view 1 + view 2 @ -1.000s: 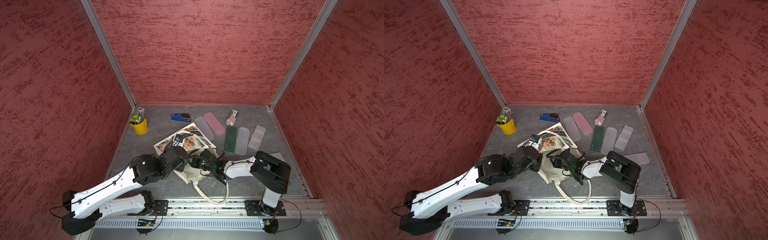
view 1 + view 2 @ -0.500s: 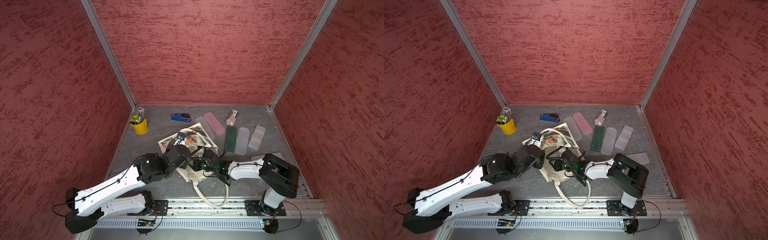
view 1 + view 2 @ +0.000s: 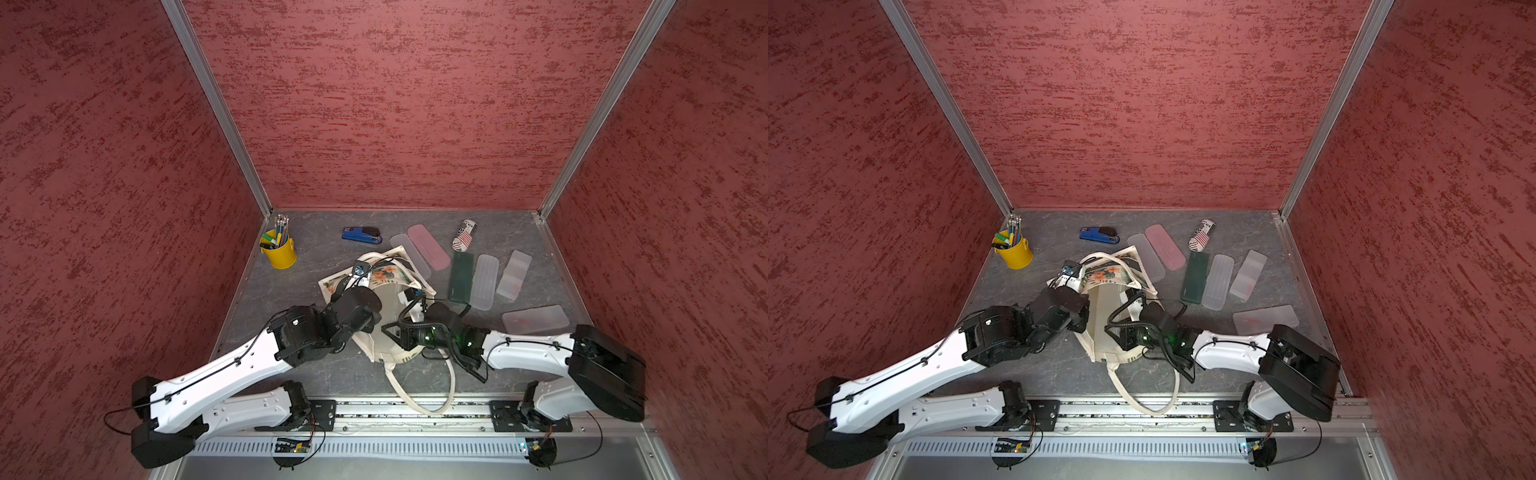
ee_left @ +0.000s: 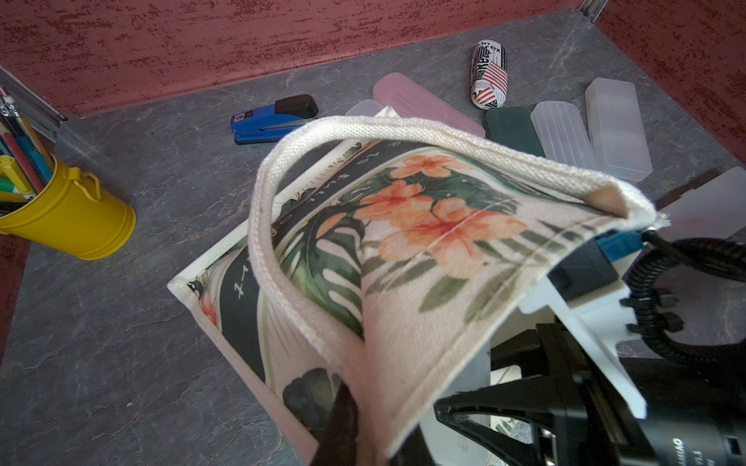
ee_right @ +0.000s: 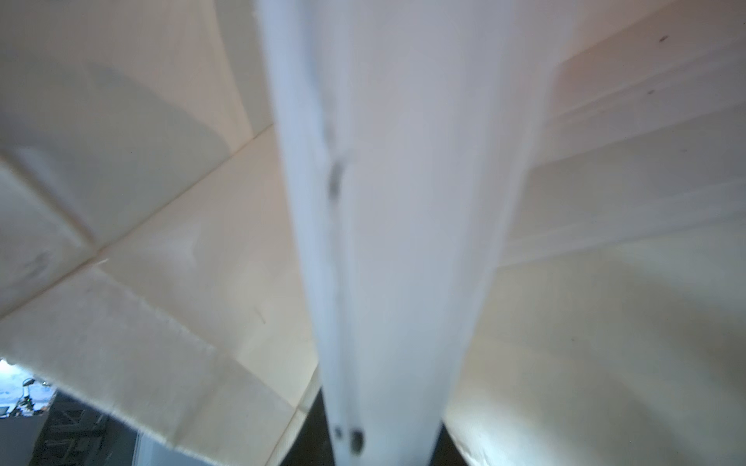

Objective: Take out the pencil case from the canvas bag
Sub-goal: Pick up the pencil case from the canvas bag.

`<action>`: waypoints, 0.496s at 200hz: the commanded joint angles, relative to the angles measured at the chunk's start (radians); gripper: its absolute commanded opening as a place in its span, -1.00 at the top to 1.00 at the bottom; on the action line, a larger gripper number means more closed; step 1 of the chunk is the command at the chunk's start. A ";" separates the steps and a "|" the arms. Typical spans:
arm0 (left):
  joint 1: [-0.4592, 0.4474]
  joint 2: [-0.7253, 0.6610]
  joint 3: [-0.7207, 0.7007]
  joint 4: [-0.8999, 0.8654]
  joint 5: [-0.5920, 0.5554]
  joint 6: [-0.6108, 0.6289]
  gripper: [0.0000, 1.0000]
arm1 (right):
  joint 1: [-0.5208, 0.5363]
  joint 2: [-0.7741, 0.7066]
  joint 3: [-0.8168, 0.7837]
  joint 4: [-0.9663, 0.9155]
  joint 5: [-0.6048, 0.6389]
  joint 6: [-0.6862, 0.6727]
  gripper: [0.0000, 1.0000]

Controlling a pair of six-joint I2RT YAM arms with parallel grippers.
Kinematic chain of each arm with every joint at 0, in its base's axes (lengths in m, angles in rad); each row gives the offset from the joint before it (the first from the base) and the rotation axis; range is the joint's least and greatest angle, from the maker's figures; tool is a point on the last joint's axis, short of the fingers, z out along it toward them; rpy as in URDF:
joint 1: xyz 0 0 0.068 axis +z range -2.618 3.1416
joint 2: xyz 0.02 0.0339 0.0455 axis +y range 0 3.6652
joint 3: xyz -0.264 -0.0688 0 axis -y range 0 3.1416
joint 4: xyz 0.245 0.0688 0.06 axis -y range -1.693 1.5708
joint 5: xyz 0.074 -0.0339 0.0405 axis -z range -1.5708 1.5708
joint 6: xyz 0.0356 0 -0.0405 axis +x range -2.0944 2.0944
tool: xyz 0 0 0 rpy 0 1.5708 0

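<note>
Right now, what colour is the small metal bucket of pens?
Small metal pen bucket is yellow; shows best in left wrist view.

Bright even light, soft shadows, top views sharp, edges bowed, right wrist view blurred and pale

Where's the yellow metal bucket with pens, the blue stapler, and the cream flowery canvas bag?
yellow metal bucket (image 3: 283, 257): in a top view, on its side wall.
blue stapler (image 3: 352, 234): in a top view, on its blue body.
cream flowery canvas bag (image 4: 424, 230): left wrist view, on the orange flower print.
</note>
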 commanded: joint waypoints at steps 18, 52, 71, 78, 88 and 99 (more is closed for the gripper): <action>0.011 0.011 0.043 0.067 -0.044 -0.015 1.00 | 0.002 -0.135 -0.029 0.021 0.003 -0.033 0.54; 0.015 0.022 0.039 0.098 -0.051 -0.042 1.00 | 0.002 -0.246 -0.082 0.014 0.011 -0.018 0.54; 0.017 0.030 0.040 0.122 -0.053 -0.053 1.00 | 0.003 -0.297 -0.091 -0.013 0.008 -0.016 0.54; 0.017 0.032 0.039 0.131 -0.053 -0.058 1.00 | 0.002 -0.316 -0.094 -0.021 0.010 -0.014 0.54; 0.017 0.038 0.037 0.141 -0.051 -0.062 1.00 | 0.002 -0.345 -0.103 -0.024 0.000 -0.017 0.53; 0.018 0.044 0.034 0.151 -0.050 -0.068 1.00 | 0.003 -0.379 -0.115 -0.020 -0.016 -0.018 0.53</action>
